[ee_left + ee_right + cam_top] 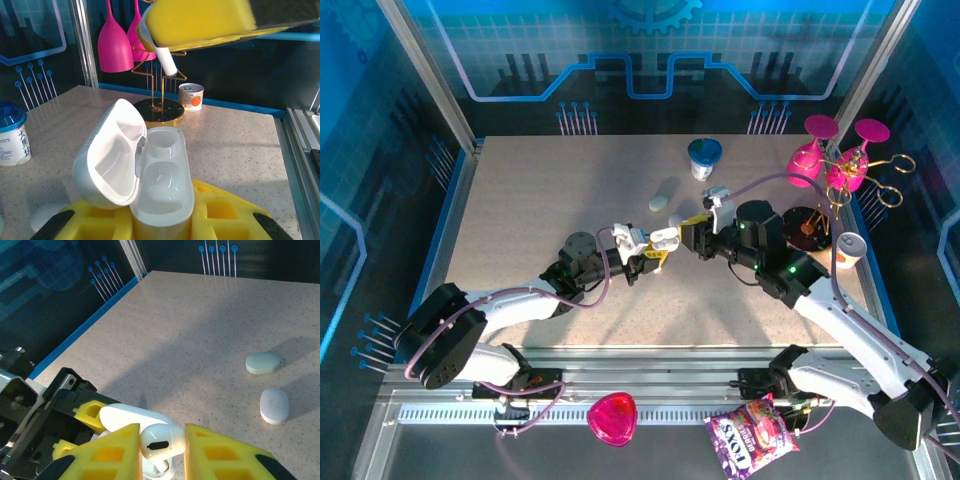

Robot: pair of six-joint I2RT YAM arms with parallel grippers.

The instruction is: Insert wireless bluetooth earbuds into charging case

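Wireless bluetooth earbud [159, 440], a small white plastic bud with a short stem, sits pinched between the yellow foam pads of the right tool [161, 441], its jaws drawn narrow around it. From the left wrist the earbud's stem [165, 59] points downward, above the open case and clear of it.

The glossy white pebble-shaped charging case [162, 185] is clamped in the left tool [160, 222], whose yellow pads press its lower sides. The case's lid [111, 155] is swung open to the left and both wells in the base are bare.

From above, the left tool [642, 252] and right tool [692, 232] meet nose to nose over the middle of the speckled beige counter [540, 200], with the open case [664, 238] between them and raised off the surface.

On the counter beyond, a pale green pebble-shaped case [262, 362] and a white oval case [274, 405] lie shut, near each other but not touching. A white cup with a blue lid [704, 157] stands toward the far edge. At the right, two pink goblets [114, 42] hang on a gold wire stand [160, 107], and a small printed can [191, 96] stands just beside its base.
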